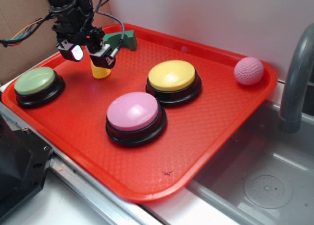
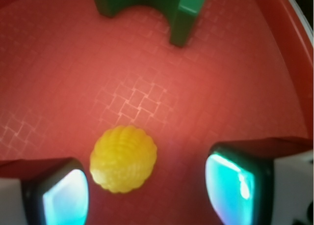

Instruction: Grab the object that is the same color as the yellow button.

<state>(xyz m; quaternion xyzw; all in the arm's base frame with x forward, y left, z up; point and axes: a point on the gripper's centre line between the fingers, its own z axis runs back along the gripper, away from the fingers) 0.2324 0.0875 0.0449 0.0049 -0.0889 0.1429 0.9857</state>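
On the red tray (image 1: 216, 117), the gripper (image 2: 147, 195) hangs open and empty, the upright corn cob (image 2: 123, 159) between its fingers, nearer the left.

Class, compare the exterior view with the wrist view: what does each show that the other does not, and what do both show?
Only the exterior view shows the yellow button, pink button, green button, pink ball and sink. Only the wrist view shows the corn cob's bumpy top between the open gripper's glowing fingertips. Both show the corn cob, green arch block, red tray and gripper.
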